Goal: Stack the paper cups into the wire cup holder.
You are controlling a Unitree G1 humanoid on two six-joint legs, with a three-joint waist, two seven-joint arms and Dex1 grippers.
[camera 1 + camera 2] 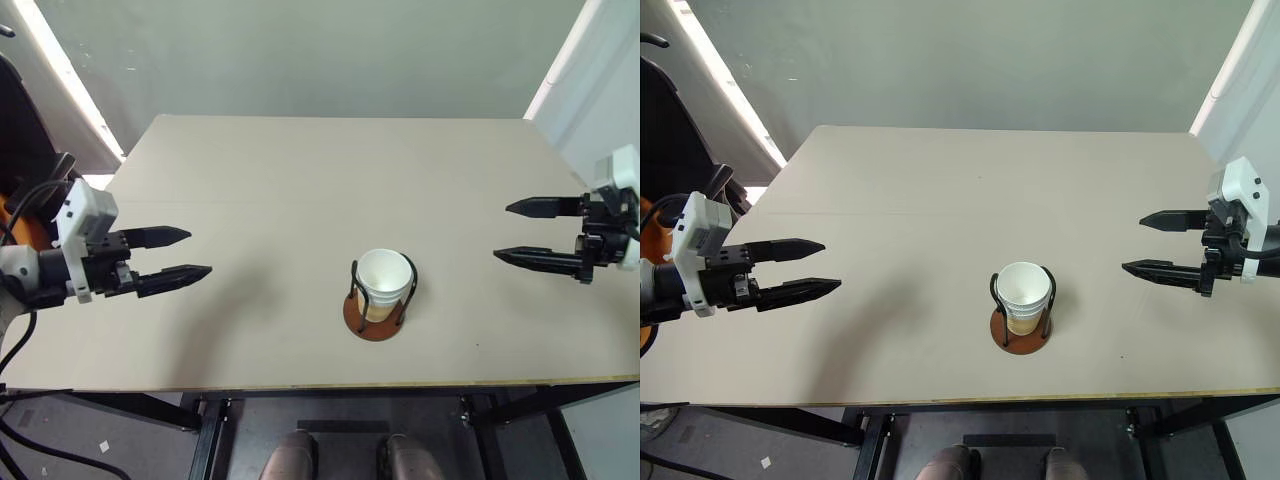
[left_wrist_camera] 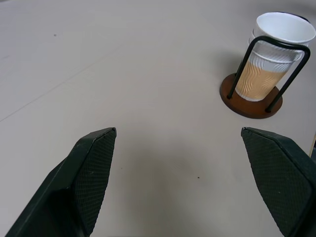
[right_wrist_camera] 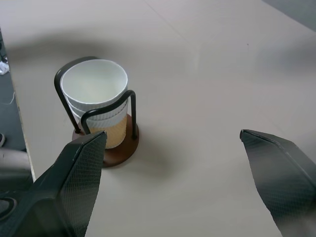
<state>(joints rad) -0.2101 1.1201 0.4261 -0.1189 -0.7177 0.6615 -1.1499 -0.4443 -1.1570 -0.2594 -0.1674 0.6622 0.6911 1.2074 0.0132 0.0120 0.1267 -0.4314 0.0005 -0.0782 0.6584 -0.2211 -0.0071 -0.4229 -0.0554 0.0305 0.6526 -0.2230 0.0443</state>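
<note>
The paper cups (image 1: 384, 282) sit nested one inside another, white rims up and tan walls below, inside the wire cup holder (image 1: 377, 322), a reddish-brown disc with two black wire loops near the table's front middle. The stack also shows as paper cups (image 2: 276, 52) and paper cups (image 3: 98, 101) in the wrist views. My left gripper (image 1: 193, 254) hovers open and empty over the table's left side, well apart from the holder. My right gripper (image 1: 512, 232) hovers open and empty over the right side, pointing toward the holder.
The beige table (image 1: 300, 180) spreads wide around the holder, its front edge (image 1: 320, 386) close below it. A white panel (image 1: 590, 70) stands at the back right and a dark chair-like object (image 1: 20, 120) at the far left.
</note>
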